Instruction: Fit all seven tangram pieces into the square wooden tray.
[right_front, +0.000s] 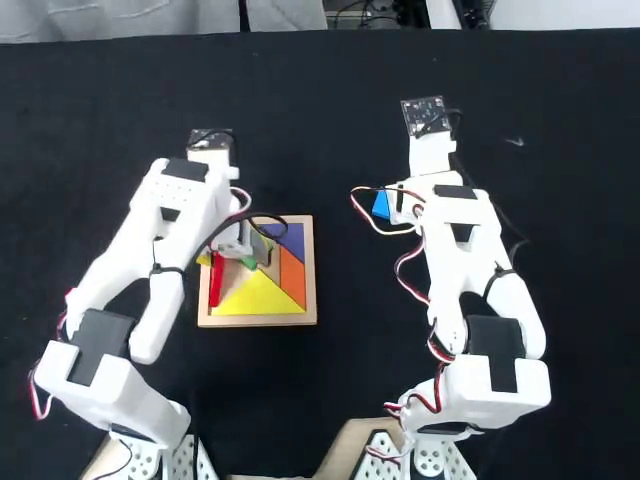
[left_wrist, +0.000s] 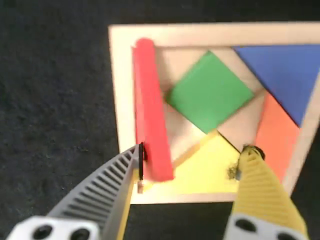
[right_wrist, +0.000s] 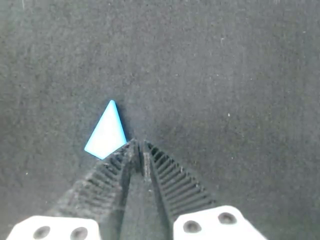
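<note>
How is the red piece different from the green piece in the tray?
The red piece looks long and thin; the green piece is a square. The red piece is tipped up on its edge; the green piece lies flat. The red piece hugs a wall of the tray; the green piece sits nearer the middle. Both are in the tray.

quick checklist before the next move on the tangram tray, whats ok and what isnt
1. left tool open above wooden tray: ok
2. red piece lying flat: not ok, tilted up against the tray's rim
3. green square flat inside: ok
4. light blue triangle in tray: not ok, on the black cloth
5. right tool gripping that triangle: not ok, shut beside it
</note>
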